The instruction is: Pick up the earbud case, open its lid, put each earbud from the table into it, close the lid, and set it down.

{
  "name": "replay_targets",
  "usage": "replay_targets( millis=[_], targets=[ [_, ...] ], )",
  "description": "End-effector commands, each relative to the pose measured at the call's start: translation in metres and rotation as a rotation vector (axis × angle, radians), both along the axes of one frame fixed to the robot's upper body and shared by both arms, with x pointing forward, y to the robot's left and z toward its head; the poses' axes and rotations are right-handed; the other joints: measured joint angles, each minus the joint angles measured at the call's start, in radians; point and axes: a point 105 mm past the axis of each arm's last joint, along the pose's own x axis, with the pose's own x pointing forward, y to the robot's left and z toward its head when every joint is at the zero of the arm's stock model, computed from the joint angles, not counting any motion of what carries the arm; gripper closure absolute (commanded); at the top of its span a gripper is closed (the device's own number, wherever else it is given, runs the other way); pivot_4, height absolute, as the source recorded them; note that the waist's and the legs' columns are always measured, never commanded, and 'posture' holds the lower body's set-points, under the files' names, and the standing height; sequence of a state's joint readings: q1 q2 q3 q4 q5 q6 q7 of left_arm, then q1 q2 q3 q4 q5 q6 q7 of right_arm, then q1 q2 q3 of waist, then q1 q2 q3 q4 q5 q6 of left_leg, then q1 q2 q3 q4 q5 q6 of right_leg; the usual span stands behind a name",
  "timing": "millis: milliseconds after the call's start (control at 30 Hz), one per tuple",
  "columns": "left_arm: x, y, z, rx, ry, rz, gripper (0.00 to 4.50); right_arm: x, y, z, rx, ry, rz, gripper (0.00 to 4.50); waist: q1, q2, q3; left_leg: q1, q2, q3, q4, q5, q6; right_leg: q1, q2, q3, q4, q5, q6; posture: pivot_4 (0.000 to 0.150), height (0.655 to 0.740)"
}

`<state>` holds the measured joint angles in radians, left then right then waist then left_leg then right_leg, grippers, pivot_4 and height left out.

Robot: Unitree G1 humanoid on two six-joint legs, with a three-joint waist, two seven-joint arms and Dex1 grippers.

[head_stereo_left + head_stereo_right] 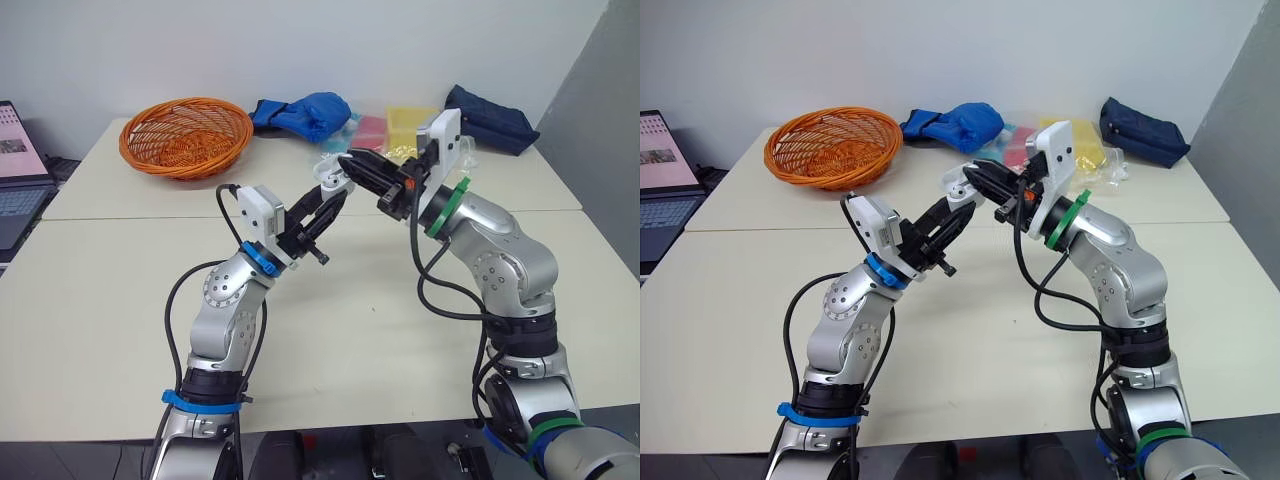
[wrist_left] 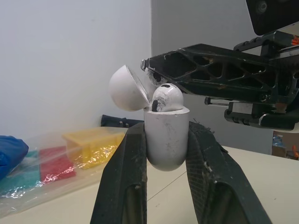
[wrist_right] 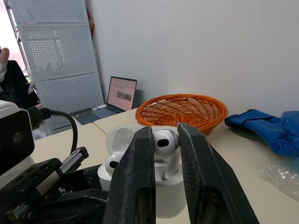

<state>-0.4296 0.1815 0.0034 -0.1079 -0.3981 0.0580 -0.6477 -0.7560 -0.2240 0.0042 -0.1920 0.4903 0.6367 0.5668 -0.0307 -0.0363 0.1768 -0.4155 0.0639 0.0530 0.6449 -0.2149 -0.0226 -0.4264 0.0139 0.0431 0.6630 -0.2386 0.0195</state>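
- My left gripper [image 1: 332, 196] is clamped on the one earbud case [image 2: 166, 140], held above the table [image 1: 120, 300] with its lid [image 2: 125, 88] flipped open.
- I count two buds: first earbud [image 3: 113, 163] seated inside, second earbud [image 3: 163, 142] pinched in my right gripper [image 1: 348, 164] at the case's mouth.

The case [image 2: 166, 144] is white, glossy and scuffed. It stands upright in the air over the table, at 12 o'clock from the middle of the head view, pinched at its sides by the left gripper [image 2: 166, 126], which reaches in from 7 o'clock. Its domed lid [image 2: 125, 88] is tipped back, open. The first earbud [image 3: 113, 163], white, sits in one slot. The second earbud [image 3: 163, 141] stands at the case's mouth, head up, clamped by the right gripper [image 3: 164, 133], which reaches in from 3 o'clock.
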Motion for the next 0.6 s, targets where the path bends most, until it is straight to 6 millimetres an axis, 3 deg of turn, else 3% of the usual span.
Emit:
replay_targets(
  millis=[33,133,400,600],
  targets=[
    [-0.009,-0.002,0.015,-0.017,-0.065,-0.023,3.75,-0.005,-0.003,0.005,0.001,-0.039,-0.006,4.13,0.000,0.000,0.000,0.000,0.000,0.000,0.000,0.000,0.000,0.000,0.000,0.000,0.000,0.000,0.000,0.150,0.7400],
    [-0.009,-0.001,0.015,-0.016,-0.065,-0.022,3.75,-0.007,-0.003,0.002,-0.021,-0.052,0.002,4.13,0.000,0.000,0.000,0.000,0.000,0.000,0.000,0.000,0.000,0.000,0.000,0.000,0.000,0.000,0.000,0.150,0.7400],
    [-0.008,-0.003,0.015,-0.011,-0.062,-0.028,3.75,-0.006,-0.006,0.005,-0.013,-0.062,-0.007,1.39,0.000,0.000,0.000,0.000,0.000,0.000,0.000,0.000,0.000,0.000,0.000,0.000,0.000,0.000,0.000,0.150,0.7400],
    [-0.008,-0.003,0.014,-0.012,-0.058,-0.030,3.75,-0.007,-0.016,0.016,0.010,-0.081,-0.007,1.39,0.000,0.000,0.000,0.000,0.000,0.000,0.000,0.000,0.000,0.000,0.000,0.000,0.000,0.000,0.000,0.150,0.7400]
  ],
)
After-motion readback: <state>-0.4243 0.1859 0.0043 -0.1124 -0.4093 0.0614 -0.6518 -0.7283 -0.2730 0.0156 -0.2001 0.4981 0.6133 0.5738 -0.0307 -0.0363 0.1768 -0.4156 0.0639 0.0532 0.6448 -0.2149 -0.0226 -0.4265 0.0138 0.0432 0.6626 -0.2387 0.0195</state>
